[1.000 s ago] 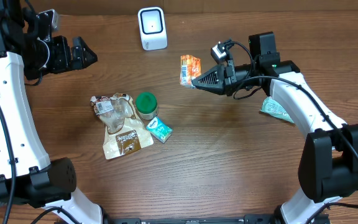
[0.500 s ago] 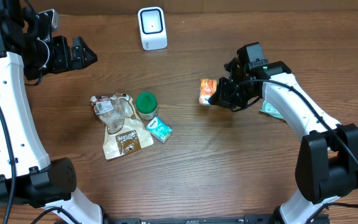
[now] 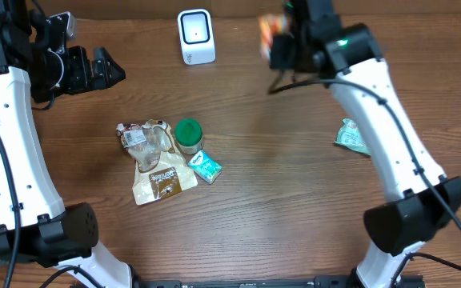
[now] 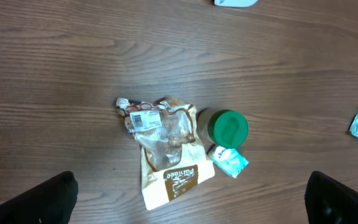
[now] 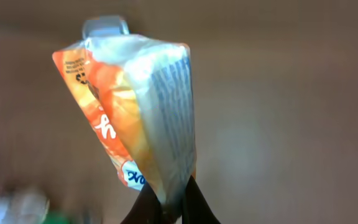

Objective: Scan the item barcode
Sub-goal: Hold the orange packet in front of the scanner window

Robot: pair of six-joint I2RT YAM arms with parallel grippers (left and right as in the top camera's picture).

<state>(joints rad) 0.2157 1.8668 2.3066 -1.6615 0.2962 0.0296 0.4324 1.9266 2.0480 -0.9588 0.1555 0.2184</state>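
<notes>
Observe the right gripper point(image 5: 169, 202): its jaws are closed on the lower edge of the orange snack packet point(image 5: 135, 106). In the right wrist view the packet stands upright above the fingertips, with an orange printed face to the left and a pale side panel carrying fine print to the right. The print is too blurred for you to read a barcode in it.

In the overhead view the packet appears blurred at the far edge, held in the air just right of the white barcode scanner point(image 3: 196, 36). The scanner stands on the wooden counter point(image 3: 278, 208) at the far centre.

Observe the left gripper point(image 3: 114, 70): its jaws stand wide apart and grip nothing. It hangs over the far left of the counter, well apart from the scanner.

Note the other items on the counter. A green-lidded jar point(image 4: 229, 127) stands left of centre. A cream and brown pouch with a clear window point(image 4: 151, 121) lies just left of the jar. A small teal packet point(image 4: 230, 160) lies on the near side of the jar, touching it. A second teal packet point(image 3: 352, 136) lies at the right, beneath the right arm.
</notes>
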